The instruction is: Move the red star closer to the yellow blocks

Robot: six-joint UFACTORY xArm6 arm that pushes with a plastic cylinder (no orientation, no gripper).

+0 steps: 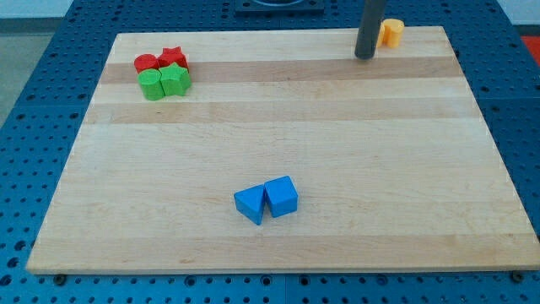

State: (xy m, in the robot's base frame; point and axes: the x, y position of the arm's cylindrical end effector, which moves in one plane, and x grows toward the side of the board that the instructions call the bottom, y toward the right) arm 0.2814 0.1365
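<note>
The red star [174, 57] sits near the board's top left, touching a red round block [146, 62] on its left. Below them sit a green round block [153, 85] and a green star-like block [175, 81], all in one tight cluster. A yellow block [391, 32] stands at the board's top edge toward the right, partly hidden by my rod. My tip [364, 56] rests on the board just left of and slightly below the yellow block, far to the right of the red star. Only one yellow block shows clearly.
Two blue blocks [266, 201] lie side by side, touching, in the lower middle of the wooden board [278, 127]. The board lies on a blue perforated table [42, 127].
</note>
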